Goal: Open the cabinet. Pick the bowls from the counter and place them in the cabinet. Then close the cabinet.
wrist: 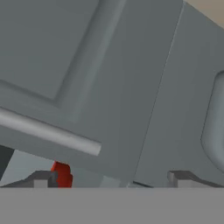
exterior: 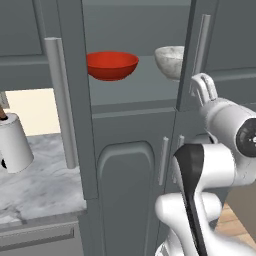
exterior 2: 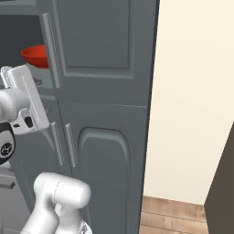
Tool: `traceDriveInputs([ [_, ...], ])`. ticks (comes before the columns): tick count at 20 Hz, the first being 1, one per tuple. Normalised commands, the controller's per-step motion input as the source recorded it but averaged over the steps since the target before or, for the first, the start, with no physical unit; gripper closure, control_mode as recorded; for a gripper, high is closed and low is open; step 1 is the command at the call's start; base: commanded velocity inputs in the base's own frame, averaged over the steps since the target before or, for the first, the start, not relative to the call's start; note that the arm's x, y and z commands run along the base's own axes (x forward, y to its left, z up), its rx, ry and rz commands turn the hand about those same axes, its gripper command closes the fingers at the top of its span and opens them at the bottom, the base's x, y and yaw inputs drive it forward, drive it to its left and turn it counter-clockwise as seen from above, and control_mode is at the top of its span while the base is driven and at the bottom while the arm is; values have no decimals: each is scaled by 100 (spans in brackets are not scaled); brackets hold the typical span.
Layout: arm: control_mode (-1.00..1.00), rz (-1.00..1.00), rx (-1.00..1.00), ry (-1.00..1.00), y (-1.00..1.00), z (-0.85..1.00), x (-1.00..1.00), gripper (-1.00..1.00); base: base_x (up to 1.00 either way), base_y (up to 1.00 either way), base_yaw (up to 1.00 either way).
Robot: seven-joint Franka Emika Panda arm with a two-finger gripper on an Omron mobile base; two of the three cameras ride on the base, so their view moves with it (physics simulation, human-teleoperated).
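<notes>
With both bowls, red bowl (exterior: 112, 65) and marbled bowl (exterior: 170, 61), on the cabinet (exterior: 135, 87) shelf and our gripper (wrist: 111, 178) jaws released, we judge only door closing remains.

I can read no text, label, brand, number or sign on anything here, from either base camera or from the hand camera.

Gap between doors (exterior: 75, 100), seemingly far wider than a hand
</notes>
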Motion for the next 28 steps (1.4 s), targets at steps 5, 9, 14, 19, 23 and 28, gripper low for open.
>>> traceDriveInputs([
  [5, -100, 0, 0, 5, 22, 17, -52, -100, 0, 0, 0],
  [9, -100, 0, 0, 9, 0, 35, -51, -100, 0, 0, 0],
  [14, -100, 0, 0, 11, 0, 32, -52, -100, 0, 0, 0],
  [19, -100, 1, 0, 5, 0, 3, -60, -100, 0, 0, 0],
  [23, -100, 0, 0, 0, 0, -2, -44, -100, 0, 0, 0],
  [28, -100, 2, 0, -1, 0, -1, -26, -100, 0, 0, 0],
])
